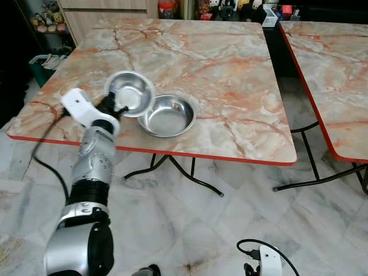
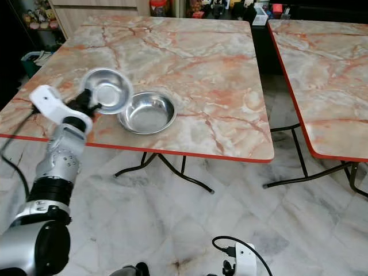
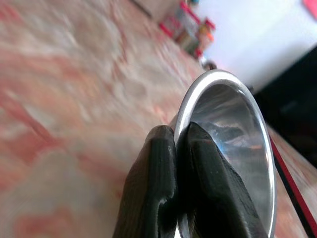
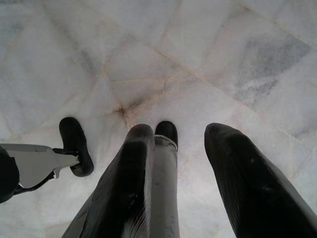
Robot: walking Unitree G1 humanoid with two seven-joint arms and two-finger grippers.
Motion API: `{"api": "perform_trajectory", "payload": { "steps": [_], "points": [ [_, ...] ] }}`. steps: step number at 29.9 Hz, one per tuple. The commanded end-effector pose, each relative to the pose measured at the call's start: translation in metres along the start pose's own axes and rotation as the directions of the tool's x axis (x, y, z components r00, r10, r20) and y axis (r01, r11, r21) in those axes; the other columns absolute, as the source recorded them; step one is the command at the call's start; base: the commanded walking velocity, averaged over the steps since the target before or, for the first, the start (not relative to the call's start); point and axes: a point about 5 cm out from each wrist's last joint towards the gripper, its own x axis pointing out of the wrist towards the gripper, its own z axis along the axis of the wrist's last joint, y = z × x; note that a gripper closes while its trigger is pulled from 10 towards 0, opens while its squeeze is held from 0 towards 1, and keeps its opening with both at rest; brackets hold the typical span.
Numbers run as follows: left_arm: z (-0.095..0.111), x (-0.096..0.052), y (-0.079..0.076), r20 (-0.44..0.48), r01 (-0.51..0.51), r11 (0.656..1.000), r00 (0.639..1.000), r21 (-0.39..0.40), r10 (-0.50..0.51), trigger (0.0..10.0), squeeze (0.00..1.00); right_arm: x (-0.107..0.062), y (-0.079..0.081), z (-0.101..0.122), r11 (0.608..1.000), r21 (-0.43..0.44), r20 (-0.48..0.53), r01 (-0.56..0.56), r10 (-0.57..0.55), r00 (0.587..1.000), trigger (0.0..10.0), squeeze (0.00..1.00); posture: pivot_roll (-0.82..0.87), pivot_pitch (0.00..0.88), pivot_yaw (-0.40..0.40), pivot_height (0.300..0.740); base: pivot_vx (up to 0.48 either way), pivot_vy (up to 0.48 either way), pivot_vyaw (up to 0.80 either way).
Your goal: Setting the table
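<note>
Domestic dining area, by the furnishings: two square folding tables with orange-veined marble-pattern tops and red edging — the nearer table (image 1: 218, 69) on thin black metal legs, a second table (image 1: 339, 75) just to its right across a narrow gap. Floor (image 1: 190, 230) is pale grey-white marble tile with visible joints. Along the far wall — a light wooden cabinet (image 1: 103, 14) at far left with small plush toys (image 1: 45, 20) on a shelf beside it, and a row of jars and small containers (image 1: 230, 8) beyond the table's far edge; household clutter throughout.
</note>
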Motion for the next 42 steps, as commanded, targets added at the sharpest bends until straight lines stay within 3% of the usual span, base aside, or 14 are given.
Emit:
{"api": "perform_trajectory", "payload": {
  "steps": [1, 6, 18, 42],
  "points": [
    [0.0031, 0.0025, -0.0074, -0.020, 0.039, 0.999, 0.999, -0.003, -0.039, 10.0, 0.00, -0.0017, -0.0012, -0.0087, 1.000, 0.009, -0.030, 0.010, -0.010, 1.000, 10.0, 0.00, -0.02, 0.167, 0.018, 0.740, 0.000, 0.000, 0.00],
    [0.0047, 0.0019, -0.0106, -0.048, 0.059, 0.996, 0.997, -0.063, -0.062, 10.0, 0.00, -0.0021, -0.0023, -0.0091, 1.000, 0.008, -0.026, 0.018, -0.017, 1.000, 10.0, 0.00, -0.02, 0.171, 0.020, 0.740, 0.000, 0.000, 0.00],
    [0.0075, 0.0006, -0.0125, -0.067, 0.072, 0.996, 0.995, -0.056, -0.076, 10.0, 0.00, -0.0020, -0.0036, -0.0078, 1.000, 0.010, -0.020, 0.021, -0.021, 1.000, 10.0, 0.00, -0.02, 0.168, 0.018, 0.740, 0.000, 0.000, 0.00],
    [0.0126, -0.0008, -0.0119, -0.046, 0.066, 0.997, 0.997, -0.044, -0.068, 10.0, 0.00, -0.0025, -0.0062, -0.0080, 1.000, 0.005, -0.023, 0.019, -0.019, 1.000, 10.0, 0.00, -0.02, 0.168, 0.014, 0.740, 0.295, 0.000, 0.00]
  ]
}}
